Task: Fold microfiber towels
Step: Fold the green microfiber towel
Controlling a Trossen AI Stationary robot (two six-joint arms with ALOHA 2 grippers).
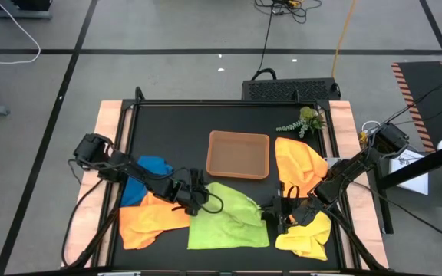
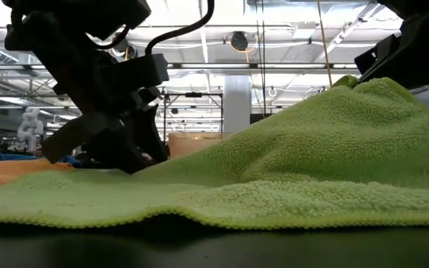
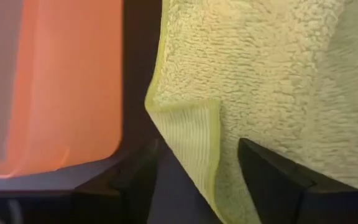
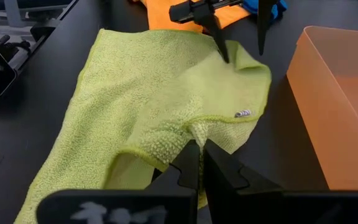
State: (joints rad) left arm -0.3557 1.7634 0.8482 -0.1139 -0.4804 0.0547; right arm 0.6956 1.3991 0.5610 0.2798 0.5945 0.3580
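Shallow brown tray (image 1: 239, 154) at mid-table, nothing visible inside, its near edge just beside the lime green towel (image 1: 229, 218). Small plant sprig (image 1: 304, 121) beyond the tray's right corner. Lime green towel spread at the front centre of the black table (image 1: 171, 123), rumpled, far corner doubled over. Left gripper (image 1: 203, 201) at the towel's left far corner, jaws apart, nothing clamped; left wrist view alone shows the folded corner with its stitched hem lying between the two fingers (image 3: 272, 180), tray wall to one side. Right gripper (image 1: 276, 208) at the towel's right edge, jaws together and clamped on a pinch of the lime cloth; right wrist view alone shows the pinched fold rising to the fingertips (image 4: 197, 163) and a small label (image 4: 243, 114) on the hem. Low view alone shows that edge lifted into a peak while the remainder lies flat. Orange towel (image 1: 153, 218) and blue towel (image 1: 146, 178) bunched at the left, another orange towel (image 1: 301, 162) right of the tray, yellow towel (image 1: 307, 236) crumpled at the front right
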